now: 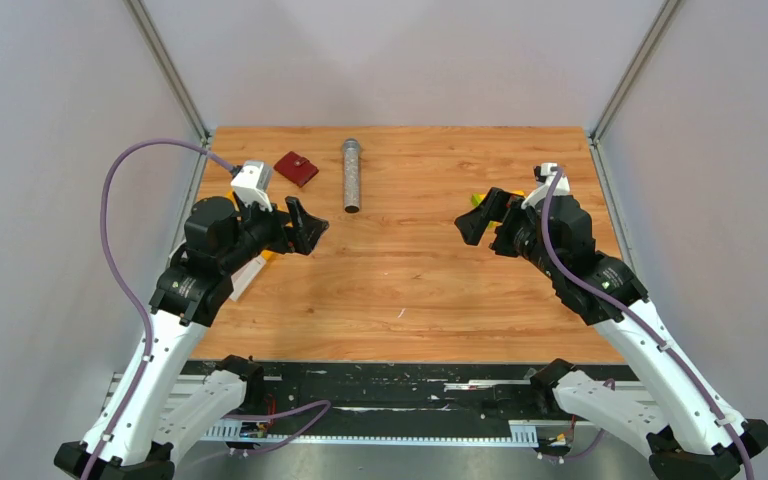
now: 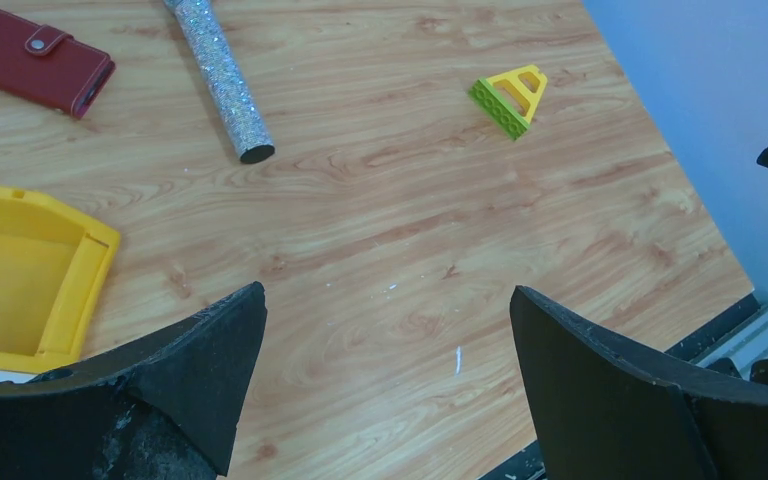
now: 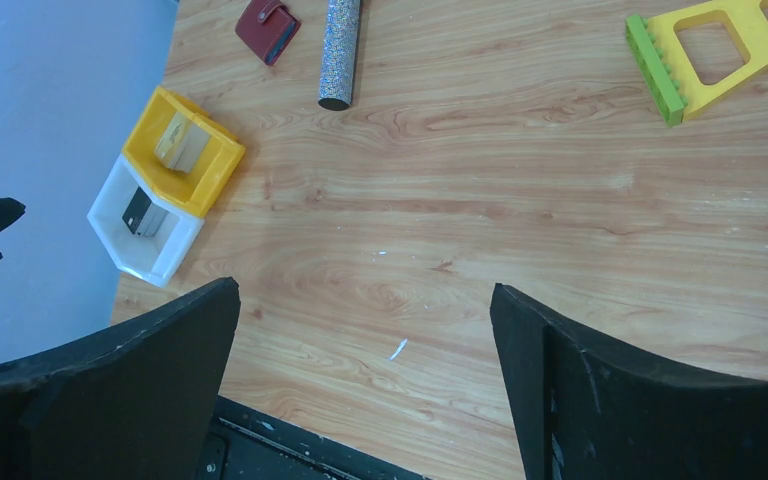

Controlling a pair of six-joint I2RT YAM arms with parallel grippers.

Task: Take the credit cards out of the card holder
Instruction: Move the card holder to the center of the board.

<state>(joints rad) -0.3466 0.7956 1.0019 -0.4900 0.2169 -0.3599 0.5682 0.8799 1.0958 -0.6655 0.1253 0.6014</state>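
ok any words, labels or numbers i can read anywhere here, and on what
No text can be read.
Wallet, tube, triangle: no print shows.
Tan card in the yellow tray, dark card in the white tray: too small to read.

White arms (image 1: 160, 345), black joints (image 1: 210, 225) — black fingers (image 2: 200, 370), purple cables (image 1: 105, 210)

Wood-grain table (image 1: 410, 290): dark-red folding wallet (image 1: 296, 168) and glittery silver tube (image 1: 351, 176) near far edge; yellow-green triangular piece (image 3: 655, 68) near right edge; yellow plastic tray (image 3: 218, 170) touching white tray (image 3: 180, 250) at left edge.
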